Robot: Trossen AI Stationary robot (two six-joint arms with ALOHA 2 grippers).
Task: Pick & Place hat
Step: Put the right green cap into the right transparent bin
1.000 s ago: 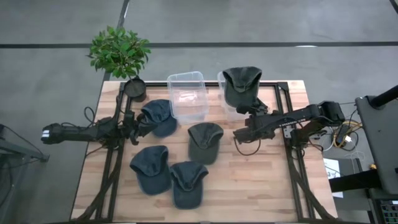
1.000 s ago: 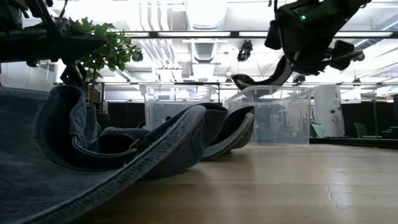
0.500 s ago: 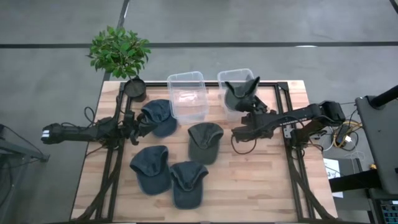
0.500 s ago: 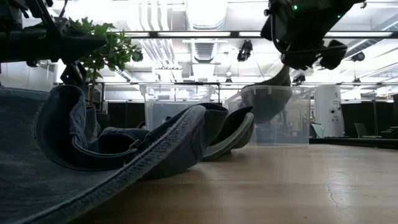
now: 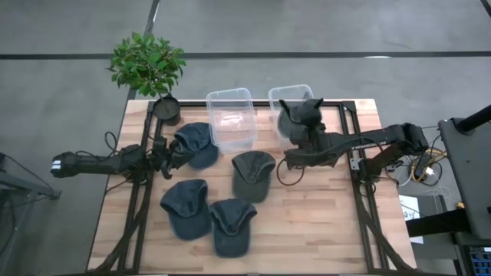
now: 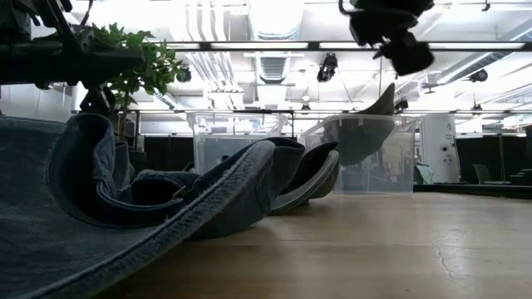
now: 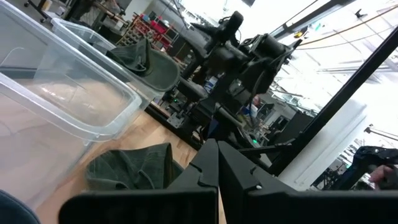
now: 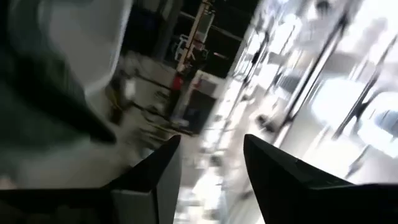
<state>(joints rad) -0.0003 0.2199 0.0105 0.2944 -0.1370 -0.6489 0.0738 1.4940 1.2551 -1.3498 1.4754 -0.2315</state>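
right wrist view blurred, near cap (image 6: 50,208) cropped

The dark green hat (image 5: 298,116) has dropped from above the right-hand clear bin (image 5: 288,96) at about 1 o'clock on the bench into it, and the right gripper (image 5: 308,136) has let go, fingers apart, pulling back

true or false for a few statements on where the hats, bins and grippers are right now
1. A green hat sits in the right clear bin. True.
2. The left clear bin holds two hats. False: it holds none.
3. The right gripper has its fingers apart with nothing between them. True.
4. Four hats lie on the table outside the bins. True.
5. The left gripper is over the right bin. False: it is by a blue hat on the table's left side.
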